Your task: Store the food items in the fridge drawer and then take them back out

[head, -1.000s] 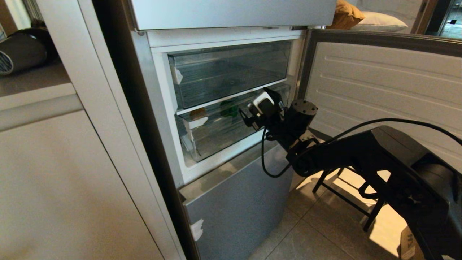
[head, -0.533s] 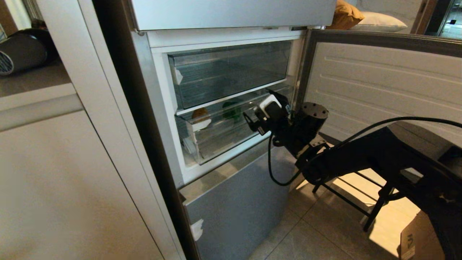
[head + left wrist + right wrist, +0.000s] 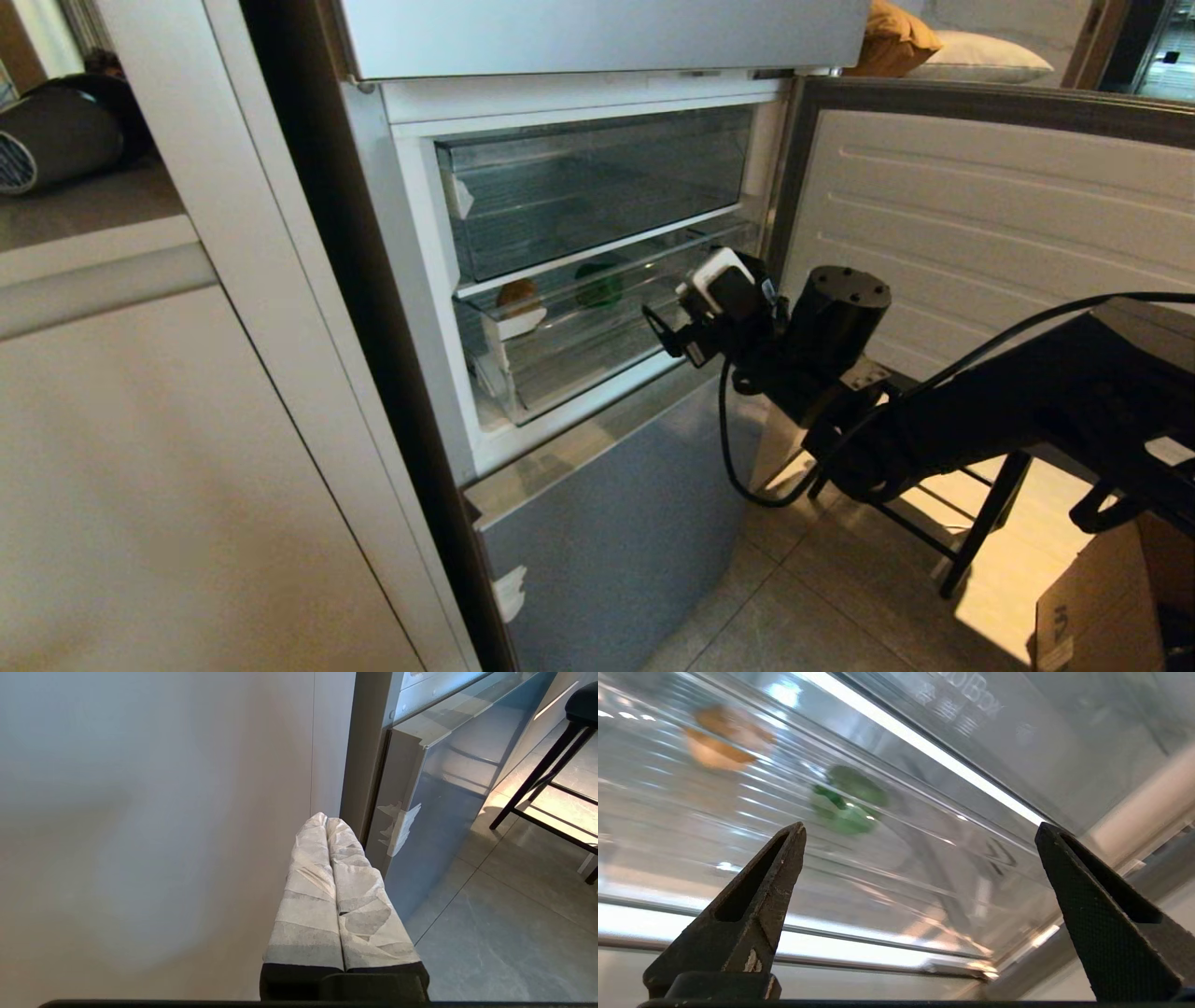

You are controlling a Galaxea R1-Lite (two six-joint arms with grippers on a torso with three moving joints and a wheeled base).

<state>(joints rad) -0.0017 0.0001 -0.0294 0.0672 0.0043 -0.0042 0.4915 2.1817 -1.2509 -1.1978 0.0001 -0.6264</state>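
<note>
My left gripper (image 3: 327, 823) sits parked low beside the beige cabinet (image 3: 140, 812), its wrapped fingers pressed together and holding nothing. Further out, I have my right gripper (image 3: 920, 830) hovering just in front of the fridge drawer (image 3: 579, 373), jaws spread wide and empty. Inside the clear drawer, toward the far side, I see the green pepper (image 3: 598, 285) and, to its left, the tan potato (image 3: 519, 298). The fridge door (image 3: 980, 205) stands open on the right.

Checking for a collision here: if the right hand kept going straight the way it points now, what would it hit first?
Most likely the clear front wall of the fridge drawer; the open right hand faces it. The green pepper and potato lie behind that wall. Depth is unclear.
</note>
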